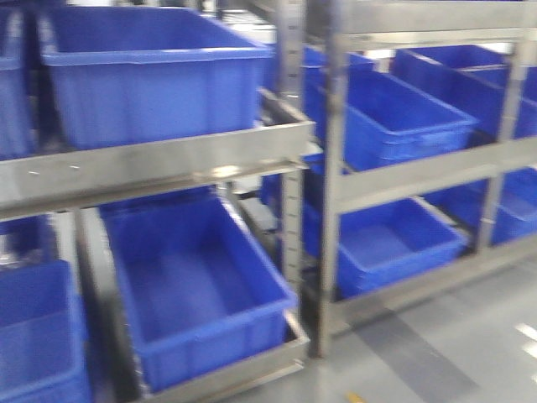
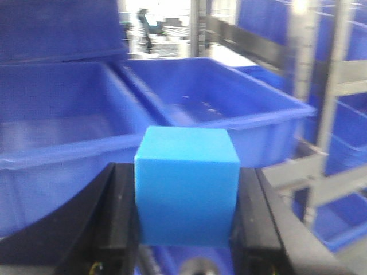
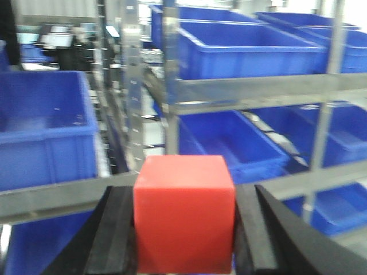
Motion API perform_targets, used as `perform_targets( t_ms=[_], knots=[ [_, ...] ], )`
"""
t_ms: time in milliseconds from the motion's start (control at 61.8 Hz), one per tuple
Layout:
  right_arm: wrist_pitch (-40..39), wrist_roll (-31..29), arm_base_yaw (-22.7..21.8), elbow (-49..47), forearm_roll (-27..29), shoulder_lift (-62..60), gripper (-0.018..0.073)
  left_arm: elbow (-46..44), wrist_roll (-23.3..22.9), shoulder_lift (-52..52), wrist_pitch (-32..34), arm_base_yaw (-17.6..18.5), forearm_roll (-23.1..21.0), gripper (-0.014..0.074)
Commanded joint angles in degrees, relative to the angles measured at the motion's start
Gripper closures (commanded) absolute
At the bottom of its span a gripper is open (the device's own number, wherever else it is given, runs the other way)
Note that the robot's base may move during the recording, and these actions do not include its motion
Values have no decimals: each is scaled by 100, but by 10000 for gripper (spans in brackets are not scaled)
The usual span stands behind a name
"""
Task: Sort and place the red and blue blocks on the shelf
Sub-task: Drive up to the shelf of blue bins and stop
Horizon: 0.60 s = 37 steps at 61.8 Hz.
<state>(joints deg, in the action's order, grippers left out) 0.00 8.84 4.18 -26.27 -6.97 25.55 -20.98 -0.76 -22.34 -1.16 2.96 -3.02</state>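
I am seeing my left gripper (image 2: 184, 229) clamping the blue block (image 2: 187, 183) between both fingers, pointing toward blue bins (image 2: 229, 103). My right gripper (image 3: 184, 235) is pinching the red block (image 3: 184, 200), facing the shelf (image 3: 252, 89).

- blocks: 2 total, 1 blue block (image 2: 186, 189) and 1 red block (image 3: 184, 212)
- grippers: 2, left gripper (image 2: 186, 197) and right gripper (image 3: 184, 220); 2 black jaws each, 1 block per gripper
- blue bins (image 1: 143, 92): at least 8 in front view; blur blocks an exact count
- shelf (image 1: 151, 164): 2 rack sections side by side, 2 bin levels visible on each
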Motion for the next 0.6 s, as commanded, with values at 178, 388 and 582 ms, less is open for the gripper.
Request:
perform_targets(
  t_ms=[178, 388, 582],
  knots=[
    [-544, -28, -40, -166, -11, 34, 506, -180, -9, -25, 545, 3, -45, 472],
    [-544, -28, -40, -166, -11, 34, 506, -180, -9, -25, 545, 3, -45, 472],
    [-544, -28, -40, -166, -11, 34, 506, -180, -9, -25, 545, 3, -45, 472]
  ],
)
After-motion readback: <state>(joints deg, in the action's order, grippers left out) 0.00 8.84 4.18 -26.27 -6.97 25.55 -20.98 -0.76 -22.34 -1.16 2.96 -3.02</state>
